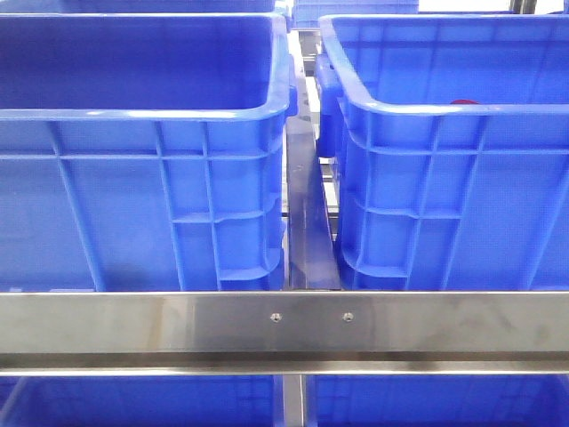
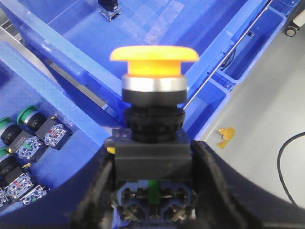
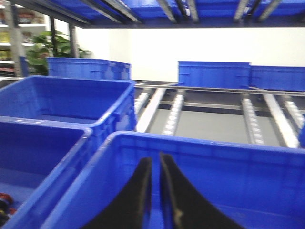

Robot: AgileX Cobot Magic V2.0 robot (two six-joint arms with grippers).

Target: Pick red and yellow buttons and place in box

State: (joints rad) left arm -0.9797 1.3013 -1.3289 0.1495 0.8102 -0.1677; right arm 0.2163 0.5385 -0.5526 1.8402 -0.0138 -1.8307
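My left gripper (image 2: 152, 160) is shut on the black body of a yellow button (image 2: 155, 53) with a wide mushroom cap and a silver collar. It hangs above the shared walls of two alike blue boxes. One box (image 2: 157, 28) holds a single small piece (image 2: 108, 9). The other (image 2: 71, 157) holds several green-capped buttons (image 2: 26, 114). A red dome (image 1: 462, 102) peeks over the near rim of the right box (image 1: 444, 178) in the front view. My right gripper (image 3: 155, 164) is shut with nothing in it, over a blue box (image 3: 214, 152). Neither gripper shows in the front view.
A steel rail (image 1: 284, 320) crosses the front below the left crate (image 1: 133, 196) and the right one. Roller conveyor tracks (image 3: 171, 112) and more blue crates (image 3: 214, 74) lie beyond. Grey floor with a scrap of yellow tape (image 2: 226, 136) lies beside the crates. A reddish piece (image 3: 5, 202) sits in the neighbouring crate.
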